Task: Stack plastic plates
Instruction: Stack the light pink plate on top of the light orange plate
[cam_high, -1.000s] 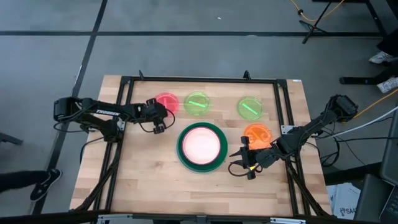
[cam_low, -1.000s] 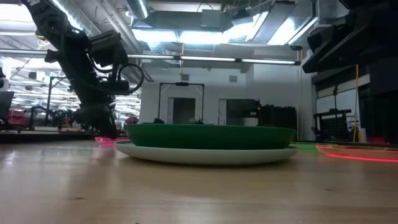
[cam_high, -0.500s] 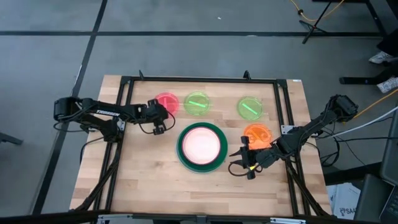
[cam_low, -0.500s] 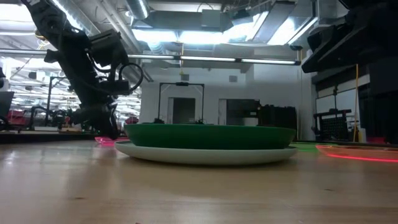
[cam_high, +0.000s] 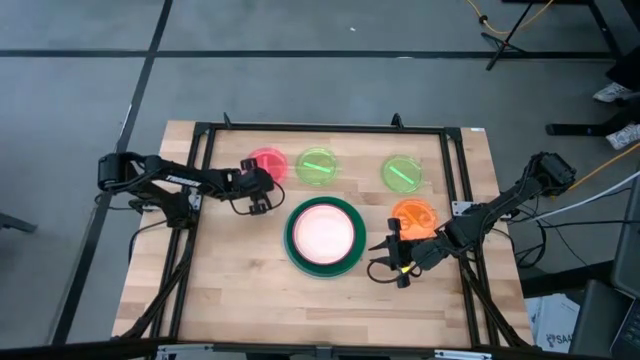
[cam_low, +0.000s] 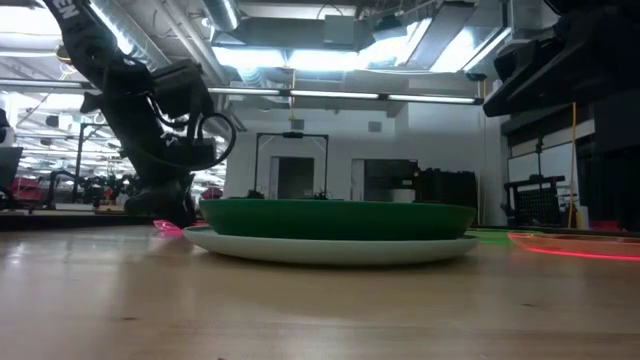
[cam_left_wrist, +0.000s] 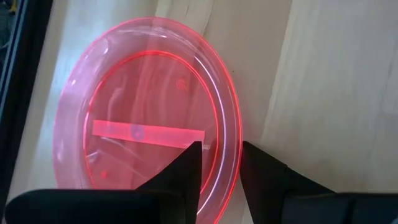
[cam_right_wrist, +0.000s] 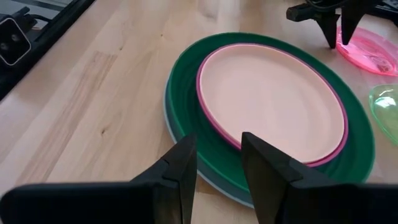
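At the table's middle is a stack of plastic plates (cam_high: 320, 235): a light blue one (cam_right_wrist: 208, 180) at the bottom, then dark green (cam_right_wrist: 186, 124), magenta (cam_right_wrist: 202, 93) and cream-pink (cam_right_wrist: 273, 106). A translucent red plate (cam_high: 270, 160) lies flat at the far left, two lime green plates (cam_high: 318, 166) (cam_high: 402, 173) along the far side, and an orange plate (cam_high: 413, 217) right of the stack. My left gripper (cam_left_wrist: 221, 149) is open, one finger over the red plate's inside and one outside its rim. My right gripper (cam_right_wrist: 214, 149) is open over the stack's near right edge. My left gripper comes slanting down at the red plate's near rim (cam_left_wrist: 231, 134) with its fingers (cam_left_wrist: 193, 155) astride it, one inside and one outside. The plate lies flat on the table. Whether the fingers touch the rim, I cannot tell.
A black frame (cam_high: 320, 128) runs round the wooden table top. Bare wood (cam_high: 260, 300) lies toward the near edge. The orange plate sits just behind my right gripper (cam_high: 382, 258).
My left gripper has sunk a little toward the red plate's rim and rolled slightly. No plate has moved.
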